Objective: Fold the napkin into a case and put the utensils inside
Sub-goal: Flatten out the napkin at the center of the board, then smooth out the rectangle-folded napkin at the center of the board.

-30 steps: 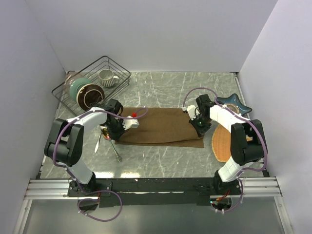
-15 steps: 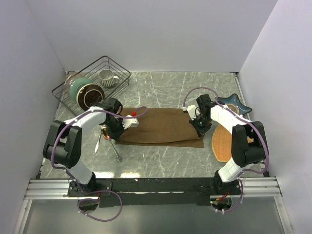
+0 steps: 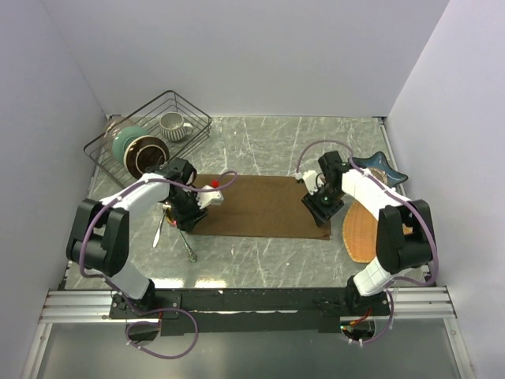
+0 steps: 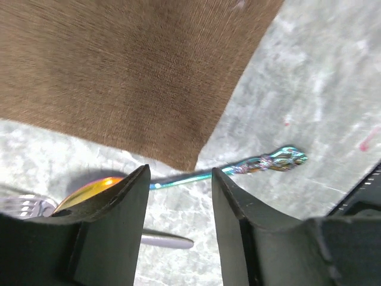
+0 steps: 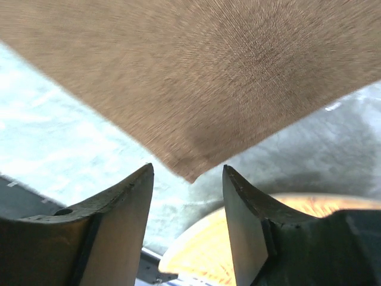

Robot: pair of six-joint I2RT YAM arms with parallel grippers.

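Hands first: the left hand [image 4: 178, 185] is about half open with nothing between its fingers, hanging right over the near-left corner of the napkin [image 4: 131, 71]. The right hand [image 5: 187, 179] is in the same state, jaws apart and empty, above the near-right corner.

From the top view the napkin [image 3: 260, 207] lies flat mid-worktop as a long dark-brown rectangle running 9 to 3 o'clock, with one hand at each near corner. It has a soft, finely ribbed weave, matte, with thin edges.

My guess is we're mid-fold: the cloth is a wide strip, not yet a narrow case. The next move looks like lifting both hands away from those corners and past the far edge, leaving the cloth lying. Folding the cloth is tricky, because a thin limp edge lies flush on hard, slick grey marble worktop [image 3: 260, 260], so the fingers need to come down low on the edge, and both hands have to move together or the fold goes crooked.

The utensils [image 3: 175, 233] lie outside the cloth, at about 8 o'clock from it, just beside that left corner. There's a spoon [image 4: 89, 189] with a shiny gold-orange bowl, fork [image 4: 24, 205] tines, and a slim handle with an iridescent knobbly tip. All of it is hard, glossy metal.

Further out there's a woven orange-tan mat [image 3: 359, 233] at 3 o'clock and a black wire basket [image 3: 150, 130] at 10 o'clock.
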